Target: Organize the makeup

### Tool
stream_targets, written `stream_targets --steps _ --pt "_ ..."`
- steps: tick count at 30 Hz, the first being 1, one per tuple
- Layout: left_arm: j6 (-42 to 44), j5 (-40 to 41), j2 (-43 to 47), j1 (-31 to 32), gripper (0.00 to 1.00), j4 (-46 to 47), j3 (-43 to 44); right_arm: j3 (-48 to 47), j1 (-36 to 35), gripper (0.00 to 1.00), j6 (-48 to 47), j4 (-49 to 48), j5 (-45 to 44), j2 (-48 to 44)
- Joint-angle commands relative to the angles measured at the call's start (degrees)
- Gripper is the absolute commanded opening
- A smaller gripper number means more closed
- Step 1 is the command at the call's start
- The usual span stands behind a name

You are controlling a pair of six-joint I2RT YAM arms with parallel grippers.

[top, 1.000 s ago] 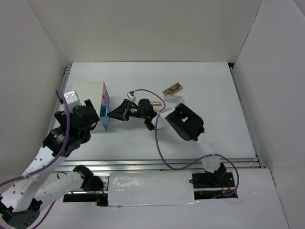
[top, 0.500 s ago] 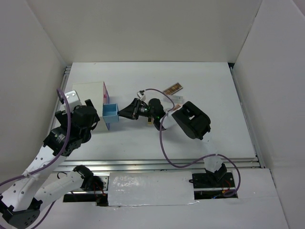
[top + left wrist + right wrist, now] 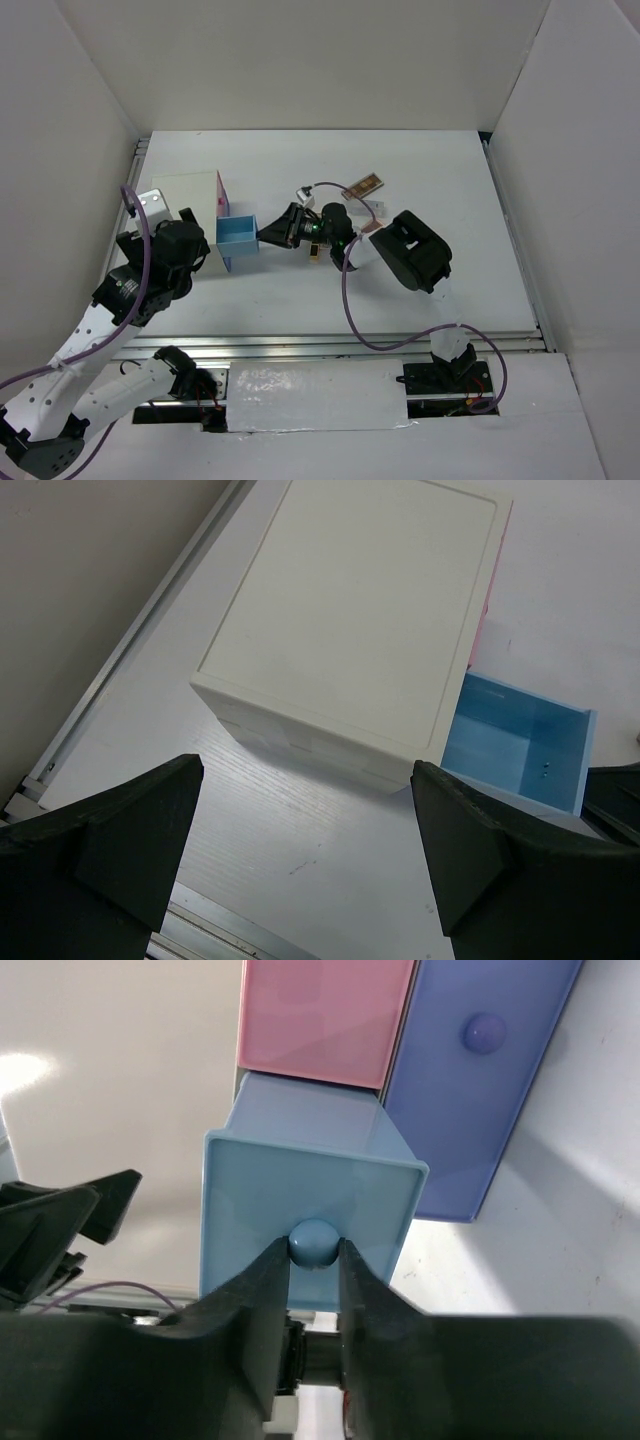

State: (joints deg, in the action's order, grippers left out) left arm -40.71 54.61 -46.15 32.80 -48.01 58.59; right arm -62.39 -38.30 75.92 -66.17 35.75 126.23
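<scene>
Blue drawer (image 3: 238,237) is further out of white box (image 3: 185,195) than a second ago; left gripper (image 3: 300,830) spread wide, empty, above box, not bracing it; right gripper (image 3: 313,1252) pinched on drawer knob (image 3: 313,1240); risk: knob slips, or box drags along; makeup (image 3: 363,186) lies behind right wrist, near cable; bare table (image 3: 450,170) rightward.

White table (image 3: 450,190) with drawer box (image 3: 185,195) at left, brown palette (image 3: 363,186) and clear case (image 3: 372,208) mid-back
</scene>
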Motion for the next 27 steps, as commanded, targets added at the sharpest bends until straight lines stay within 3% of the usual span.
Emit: stream_targets --steps 1,2,6,10,13,16,17,19,20,24,27 --pt "-0.16 1.29 0.36 -0.19 0.99 0.02 1.27 -3.69 0.43 0.37 -3.41 1.56 1.86 -2.84" --pt "-0.07 1.2 0.36 -0.19 0.99 0.28 1.27 -3.96 0.6 0.68 -4.28 2.88 2.13 -3.01" --pt "-0.16 1.2 0.27 -0.19 0.99 0.02 1.35 -1.26 1.04 1.0 -7.62 5.6 1.17 -7.12" --pt "0.02 0.85 0.45 -0.19 0.99 0.28 1.27 4.62 2.97 1.0 -10.87 7.72 -1.38 -13.27" --pt "0.28 0.76 0.45 -0.19 0.99 0.55 1.27 7.62 4.81 1.0 -13.59 14.99 -3.48 -20.03" --pt "0.02 0.85 0.27 -0.19 0.99 0.2 1.35 6.77 4.91 1.0 -22.19 33.07 -11.55 -28.02" --pt "-0.07 0.85 0.45 -0.19 0.99 0.02 1.44 5.62 4.38 1.0 -27.53 44.96 -14.97 -29.63" --pt "-0.16 0.85 0.71 -0.19 0.99 0.02 1.53 0.29 2.98 1.0 -32.22 56.36 -26.57 -31.48" --pt "-0.25 0.85 1.06 -0.19 0.99 -0.07 1.53 -2.62 2.54 1.0 -35.72 68.68 -30.35 -31.05" --pt "-0.42 0.76 1.68 -0.19 0.99 0.02 1.62 -14.13 -1.32 1.0 -40.23 88.11 -54.91 -25.62" --pt "-0.6 0.5 1.68 -0.19 1.0 -0.24 1.88 -16.01 -3.62 0.94 -39.97 94.9 -61.48 -22.54"
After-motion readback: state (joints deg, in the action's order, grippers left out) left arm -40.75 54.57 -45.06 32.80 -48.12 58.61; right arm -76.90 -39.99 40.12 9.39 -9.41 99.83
